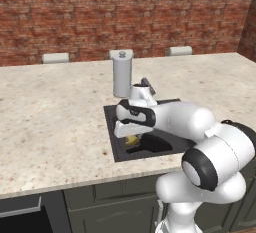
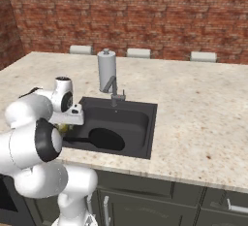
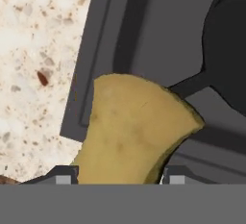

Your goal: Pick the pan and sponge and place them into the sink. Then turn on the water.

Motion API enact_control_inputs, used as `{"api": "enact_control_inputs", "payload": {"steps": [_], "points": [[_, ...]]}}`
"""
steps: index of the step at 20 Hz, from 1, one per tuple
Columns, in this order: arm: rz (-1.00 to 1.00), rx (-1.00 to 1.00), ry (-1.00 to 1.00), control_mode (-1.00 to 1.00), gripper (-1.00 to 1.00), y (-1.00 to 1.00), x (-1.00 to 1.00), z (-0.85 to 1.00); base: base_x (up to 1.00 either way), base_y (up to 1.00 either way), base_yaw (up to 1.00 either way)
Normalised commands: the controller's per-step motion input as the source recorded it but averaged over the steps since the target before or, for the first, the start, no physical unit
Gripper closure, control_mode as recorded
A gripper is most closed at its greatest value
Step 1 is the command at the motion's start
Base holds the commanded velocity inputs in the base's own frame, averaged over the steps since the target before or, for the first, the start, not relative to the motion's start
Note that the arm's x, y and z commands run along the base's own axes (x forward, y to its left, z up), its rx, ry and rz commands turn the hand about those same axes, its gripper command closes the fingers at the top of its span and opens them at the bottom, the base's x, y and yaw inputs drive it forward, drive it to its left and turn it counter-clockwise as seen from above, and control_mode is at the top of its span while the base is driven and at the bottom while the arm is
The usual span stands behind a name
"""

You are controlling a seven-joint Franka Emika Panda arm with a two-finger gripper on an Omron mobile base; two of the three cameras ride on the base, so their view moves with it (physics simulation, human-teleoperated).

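The gripper (image 3: 120,175) holds the sponge (image 3: 137,131) between its two finger tips, which appear at the lower edge of the hand view on either side of the yellow body. The sponge hangs above the left portion of the sink (image 3: 158,21), close to the basin's corner where the dark rim meets the speckled table (image 3: 38,50).

The hand view also shows the pan (image 3: 228,50) lying in the basin, its round black body at the upper right and its straight handle running down toward the sponge. Whether the sponge touches the handle cannot be determined from this view.

In the left base view, the arm's forearm and wrist cover most of the sink (image 1: 112,137). A small patch of the sponge (image 1: 132,140) is visible beneath the hand, inside the basin outline. The pan is only partly hidden behind the arm here.

The right base view supplies what the left one partly conceals: the pan (image 2: 106,139) rests flat on the sink (image 2: 145,123) floor, handle pointing left toward the robot's hand. The grey faucet (image 2: 115,90) stands at the back rim, and the paper-towel holder (image 2: 106,70) stands on the table (image 2: 193,104) just behind it. A sliver of the sponge (image 2: 63,128) shows under the wrist at the basin's left edge.
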Motion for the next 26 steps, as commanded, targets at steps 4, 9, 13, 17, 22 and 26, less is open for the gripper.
{"api": "enact_control_inputs", "payload": {"steps": [4, 9, 13, 17, 22, 26], "points": [[-0.02, 0.0, 0.07, -1.0, 1.0, -0.91, 0.21, 0.0, 0.0, 0.0, 0.0], [-0.03, 0.0, 0.11, -1.0, 1.0, -0.7, 0.24, -0.06, 0.0, 0.0, 0.0], [0.0, 0.0, 0.08, -1.0, 1.0, -0.27, 0.47, -0.44, 0.0, 0.0, 0.0], [0.0, 0.0, 0.01, -1.0, 1.0, -0.08, 0.29, -0.45, 0.0, 0.0, 0.0], [0.0, 0.0, -0.04, -1.0, 1.0, -0.02, 0.17, -0.13, 0.0, 0.0, 0.0], [0.0, 0.0, -0.06, -1.0, 1.0, -0.11, 0.2, -0.1, 0.0, 0.0, 0.0]]}}
